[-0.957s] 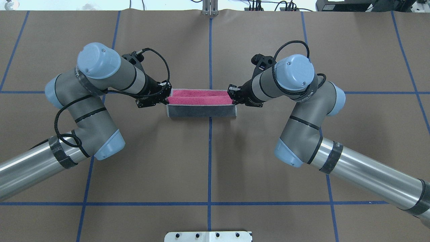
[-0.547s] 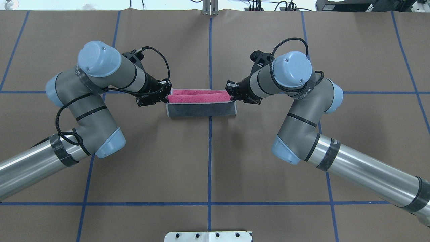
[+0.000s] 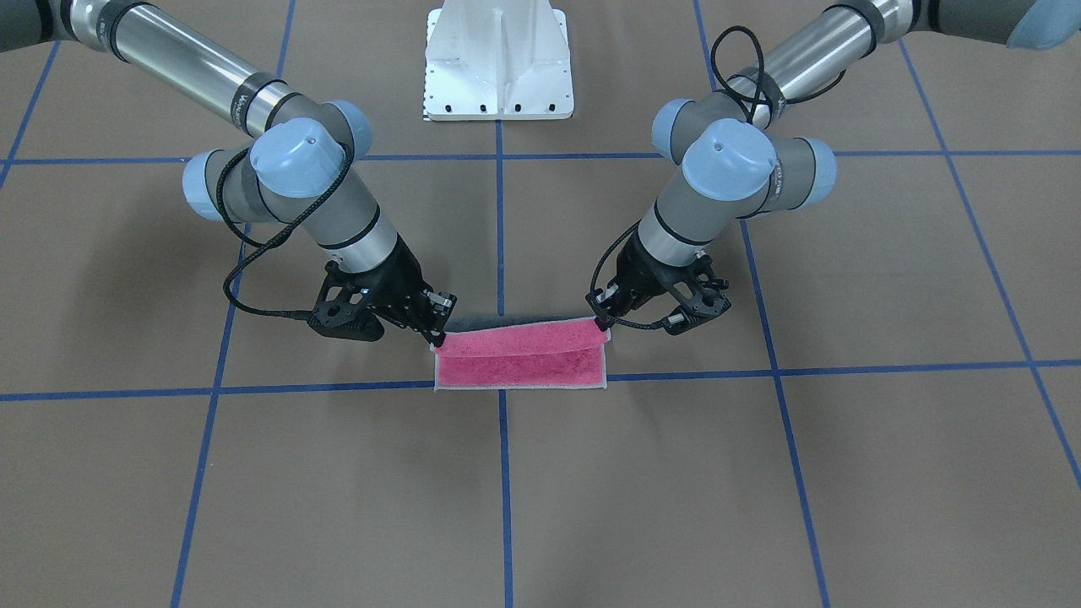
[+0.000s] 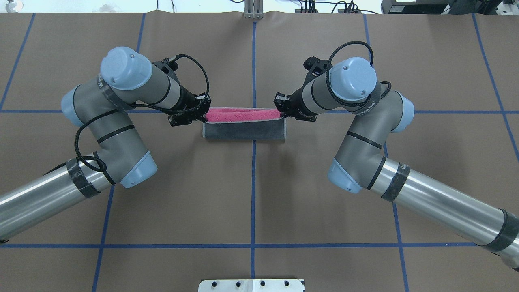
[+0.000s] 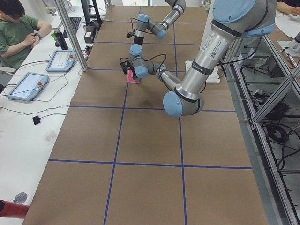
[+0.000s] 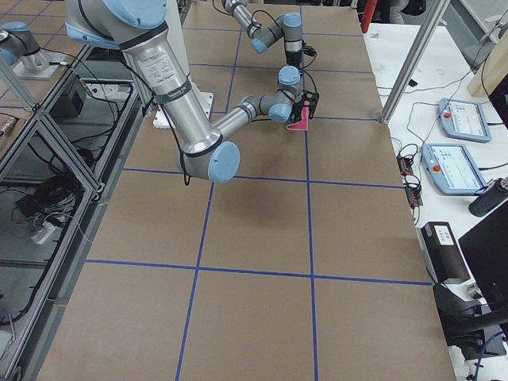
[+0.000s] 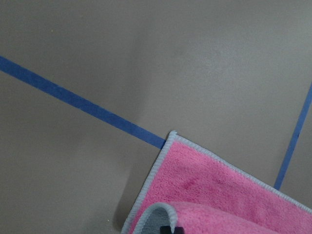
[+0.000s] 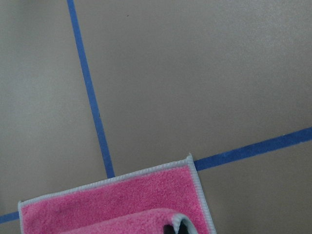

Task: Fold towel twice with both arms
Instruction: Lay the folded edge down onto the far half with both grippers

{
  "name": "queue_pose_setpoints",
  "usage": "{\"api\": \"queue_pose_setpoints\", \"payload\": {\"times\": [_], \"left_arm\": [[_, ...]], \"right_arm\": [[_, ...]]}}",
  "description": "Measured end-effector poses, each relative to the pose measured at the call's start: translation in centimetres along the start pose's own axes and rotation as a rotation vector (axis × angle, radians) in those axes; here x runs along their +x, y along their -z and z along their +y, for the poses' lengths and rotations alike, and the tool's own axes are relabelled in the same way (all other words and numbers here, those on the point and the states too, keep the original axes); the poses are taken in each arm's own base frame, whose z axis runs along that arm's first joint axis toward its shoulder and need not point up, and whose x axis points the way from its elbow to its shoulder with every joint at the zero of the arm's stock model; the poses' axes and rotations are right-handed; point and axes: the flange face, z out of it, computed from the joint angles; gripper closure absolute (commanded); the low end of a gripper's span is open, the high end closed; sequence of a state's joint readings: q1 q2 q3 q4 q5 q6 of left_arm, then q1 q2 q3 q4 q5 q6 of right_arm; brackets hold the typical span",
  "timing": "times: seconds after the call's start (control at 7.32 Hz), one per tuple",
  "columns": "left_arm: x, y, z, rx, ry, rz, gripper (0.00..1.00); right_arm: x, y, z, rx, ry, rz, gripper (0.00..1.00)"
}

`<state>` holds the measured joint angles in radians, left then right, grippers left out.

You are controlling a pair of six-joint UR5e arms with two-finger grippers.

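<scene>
At the centre of the table point(image 4: 182, 194) the towel point(image 4: 245, 130) is judged mid-fold. Its raised edge is gripped by closed jaws, at 9 o'clock by the left gripper point(image 4: 204, 115), at 3 o'clock by the right gripper point(image 4: 280, 112). Next, this edge should be laid evenly towards 12 o'clock, then released.

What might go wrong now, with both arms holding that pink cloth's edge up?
The left gripper and right gripper each pinch only a corner of the towel; one might slip and the raised flap would drop askew. If one arm leads, the edges may land out of line.
</scene>
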<state>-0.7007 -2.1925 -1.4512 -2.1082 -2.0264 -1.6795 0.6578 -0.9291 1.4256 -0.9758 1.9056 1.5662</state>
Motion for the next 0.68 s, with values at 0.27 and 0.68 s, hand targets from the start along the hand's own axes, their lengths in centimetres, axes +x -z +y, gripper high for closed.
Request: {"api": "queue_pose_setpoints", "payload": {"times": [0.27, 0.68], "left_arm": [[0.19, -0.44, -0.3, 0.002, 0.004, -0.007, 1.0], [0.64, -1.12, -1.03, 0.007, 0.008, -0.008, 1.0]], "right_arm": [[-0.67, 0.18, -0.02, 0.007, 0.003, -0.008, 1.0], [-0.85, -0.08, -0.16, 0.02, 0.002, -0.005, 1.0]]}}
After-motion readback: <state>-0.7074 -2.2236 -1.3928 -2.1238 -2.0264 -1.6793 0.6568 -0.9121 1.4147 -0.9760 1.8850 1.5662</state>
